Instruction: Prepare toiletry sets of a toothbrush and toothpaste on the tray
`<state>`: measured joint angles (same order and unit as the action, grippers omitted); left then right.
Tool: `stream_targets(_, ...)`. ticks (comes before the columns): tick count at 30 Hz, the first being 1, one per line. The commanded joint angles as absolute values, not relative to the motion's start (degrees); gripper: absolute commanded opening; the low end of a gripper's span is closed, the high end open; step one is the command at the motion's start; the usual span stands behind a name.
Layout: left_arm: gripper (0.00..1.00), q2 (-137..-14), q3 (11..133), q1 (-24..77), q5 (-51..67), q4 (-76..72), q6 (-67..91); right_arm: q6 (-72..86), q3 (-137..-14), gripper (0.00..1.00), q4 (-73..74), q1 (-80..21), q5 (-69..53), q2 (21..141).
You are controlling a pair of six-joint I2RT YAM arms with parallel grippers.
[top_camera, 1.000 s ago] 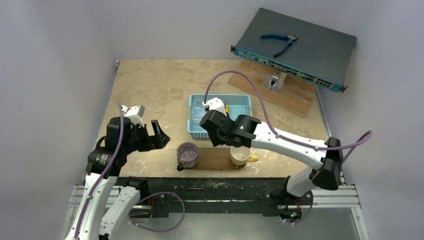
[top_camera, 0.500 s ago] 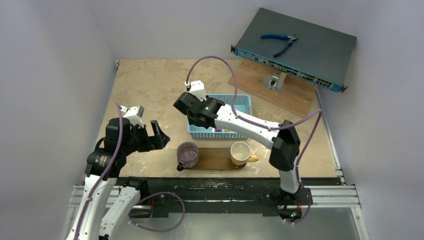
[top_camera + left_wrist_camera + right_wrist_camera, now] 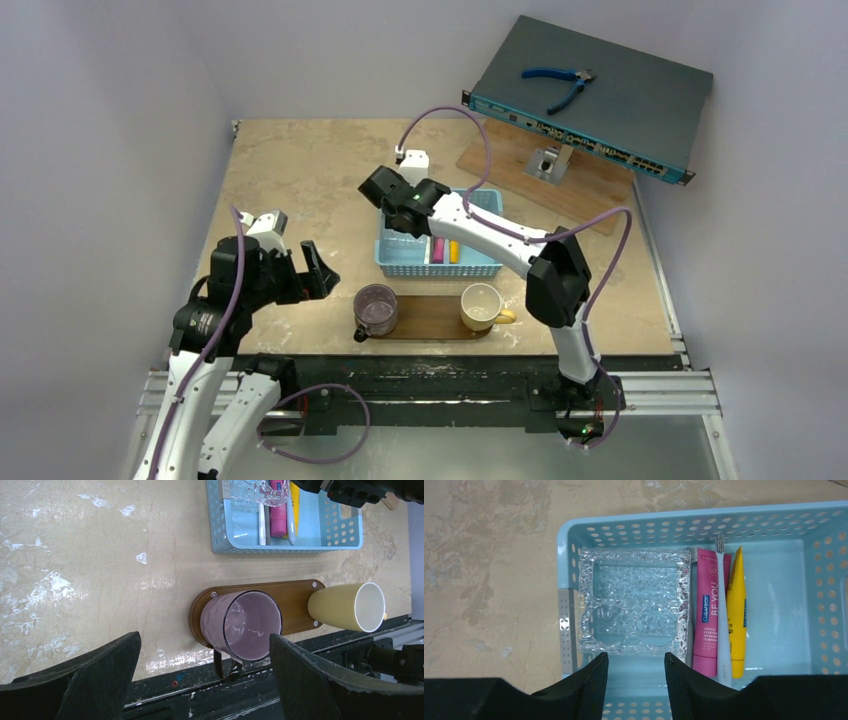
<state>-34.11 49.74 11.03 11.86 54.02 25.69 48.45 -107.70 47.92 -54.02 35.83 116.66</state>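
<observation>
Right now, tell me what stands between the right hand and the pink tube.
Only a toothbrush partly covers the pink tube. The right hand hovers open above the basket, over a clear crinkled insert lying beside the tube; the toothbrush lies along its other side.

Top view: the right arm [image 3: 470, 225] hides the blue basket's [image 3: 450, 268] upper-left corner and whatever lies there. Left wrist view: basket runs off the frame's top edge; purple cup [image 3: 245, 625] masks the tray's [image 3: 295, 605] left end. Right wrist view: second toothbrush [image 3: 694, 555] shows only its bristle head beside the pink tube's [image 3: 706, 615] top.
</observation>
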Motion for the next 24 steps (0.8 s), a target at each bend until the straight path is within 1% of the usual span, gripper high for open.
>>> stream_targets(1,1.00,-33.6,49.2,11.3,12.7,51.7,24.3,51.4,-110.8,0.47,46.5,-53.8,35.1,118.3)
stream_targets(7,1.00,-33.6,49.2,11.3,12.7,51.7,24.3,52.4,-111.4,0.45,46.5,-53.1,34.9,120.4)
stream_targets(24,1.00,-33.9,49.2,11.3,12.7,51.7,24.3,51.9,-111.2,0.45,44.8,-51.4,34.2,123.3)
